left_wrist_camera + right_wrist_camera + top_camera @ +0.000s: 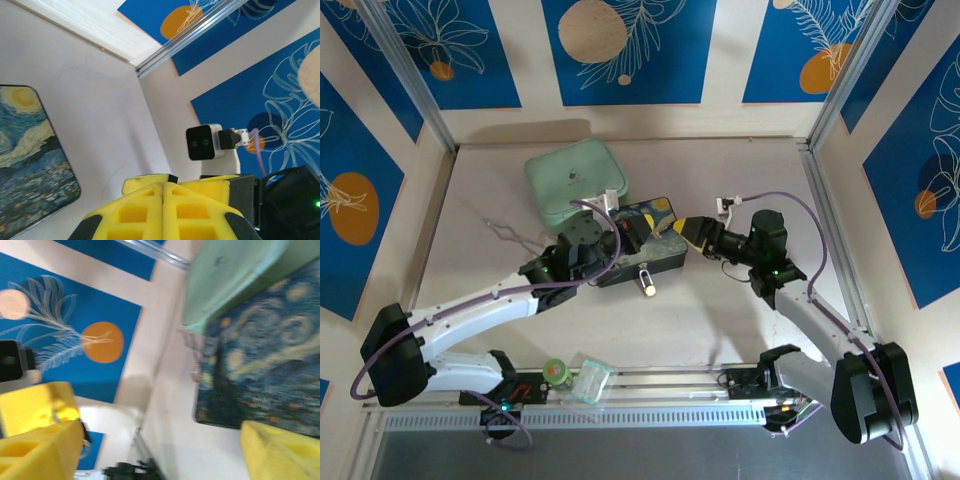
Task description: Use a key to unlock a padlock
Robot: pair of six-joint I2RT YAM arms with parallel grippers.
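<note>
Nearest to us, by the arm bases at the table's [720, 330] front edge, sit a small green-capped jar [555, 370] and a clear plastic container [590, 381], both well away from the work. Further in, near the table's middle, the padlock [647, 283] lies with its brass body toward us and its thin shackle pointing at the near side of the Starry Night box [655, 222]. It is touching the box or just beside it, and we cannot tell whether it is hooked on. The left gripper [163, 200] sits at the left end of the box with its yellow fingers clenched flat together. The key is too small for us to make out, so we cannot tell whether it is pinched there. The right gripper [160, 440] sits at the box's right end, jaws spread wide and grasping nothing, with the box just ahead of it. Behind the box lies a pale green case [575, 180], and to its left some wire tongs [505, 232]. We judge this an early, lining-up step, with the padlock not yet opened. The next move likely calls for the right gripper to steady the padlock or the box. The key must then be brought to the keyhole very precisely, since both parts are tiny.
</note>
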